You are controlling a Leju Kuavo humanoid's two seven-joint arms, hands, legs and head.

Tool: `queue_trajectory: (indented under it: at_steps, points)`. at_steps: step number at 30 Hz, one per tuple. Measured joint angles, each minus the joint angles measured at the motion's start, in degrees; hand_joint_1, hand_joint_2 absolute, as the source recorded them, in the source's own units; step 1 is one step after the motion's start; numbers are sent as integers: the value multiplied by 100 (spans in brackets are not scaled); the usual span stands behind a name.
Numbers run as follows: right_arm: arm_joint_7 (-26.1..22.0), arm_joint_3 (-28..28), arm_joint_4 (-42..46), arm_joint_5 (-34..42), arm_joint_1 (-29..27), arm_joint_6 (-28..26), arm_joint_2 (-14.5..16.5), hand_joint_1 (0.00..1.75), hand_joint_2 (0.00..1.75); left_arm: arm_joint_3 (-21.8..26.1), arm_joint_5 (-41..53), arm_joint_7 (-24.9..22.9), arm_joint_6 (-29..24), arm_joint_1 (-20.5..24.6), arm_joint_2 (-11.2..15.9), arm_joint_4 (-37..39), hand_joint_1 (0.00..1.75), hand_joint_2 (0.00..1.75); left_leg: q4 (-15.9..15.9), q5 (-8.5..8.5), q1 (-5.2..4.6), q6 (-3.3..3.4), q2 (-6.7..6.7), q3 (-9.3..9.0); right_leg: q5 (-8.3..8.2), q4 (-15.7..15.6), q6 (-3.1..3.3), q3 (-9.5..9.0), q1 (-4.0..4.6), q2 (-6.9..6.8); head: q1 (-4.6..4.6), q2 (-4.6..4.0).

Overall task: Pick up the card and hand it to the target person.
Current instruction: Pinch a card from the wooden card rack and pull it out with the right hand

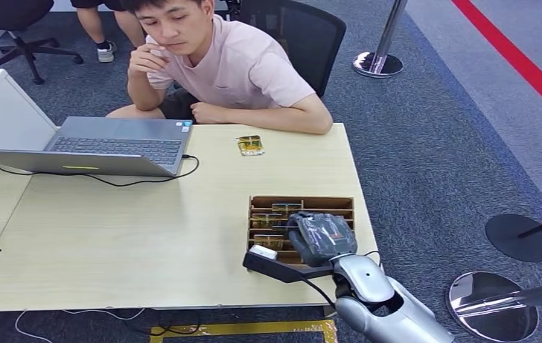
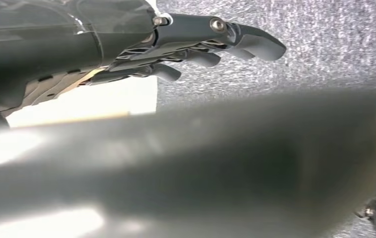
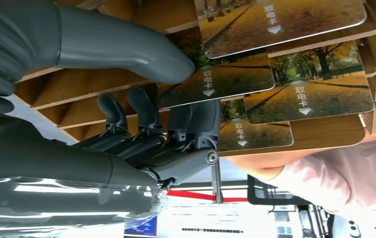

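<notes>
Over the pale wooden table (image 1: 146,236) on grey carpet (image 1: 432,143), right hand (image 1: 322,236) pinches a card (image 3: 216,82).

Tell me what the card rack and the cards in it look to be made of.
Card rack: seemingly thin brown board, wood or fibreboard, matte, with raw layered edges. Cards: likely glossy plastic, thin with rounded corners and a printed autumn-trees photo catching light. The right hand pinches one of them.

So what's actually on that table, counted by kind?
Laptop: 1
Wooden card rack: 1
Cards in the rack, as the right wrist view shows them: 4
Loose card lying on the table near the person: 1
Total: 7
</notes>
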State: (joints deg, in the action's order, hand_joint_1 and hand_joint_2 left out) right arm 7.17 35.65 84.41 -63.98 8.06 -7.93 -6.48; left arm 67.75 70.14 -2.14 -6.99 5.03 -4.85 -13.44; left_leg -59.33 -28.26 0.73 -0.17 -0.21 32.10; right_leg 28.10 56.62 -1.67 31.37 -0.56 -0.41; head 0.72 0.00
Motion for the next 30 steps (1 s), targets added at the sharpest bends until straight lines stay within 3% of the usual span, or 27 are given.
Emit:
queue_trajectory:
  at_steps: [5, 20, 30]
  points:
    - [-5, 2, 0, 2, -2, 2, -3, 164, 175, 3, -45, 67, -47, 0, 0, 0, 0, 175, 0, 0, 0, 0, 0, 0, 0, 0, 0, 0, 0, 0, 0, 0]
    - [-54, -11, 68, 173, -46, -163, -13, 164, 175, 93, -53, 111, -231, -2, 2, 0, 0, 175, 0, 0, 0, 0, 0, 1, 0, 0, 0, 1, 0, 0, 0, 0]
    - [-351, -357, 696, 456, -65, -469, -52, 164, 175, 138, -53, 91, -184, -3, 0, 0, 0, 175, 0, 0, 0, 0, 0, 1, 0, 0, 0, 2, 0, 1, 0, 0]
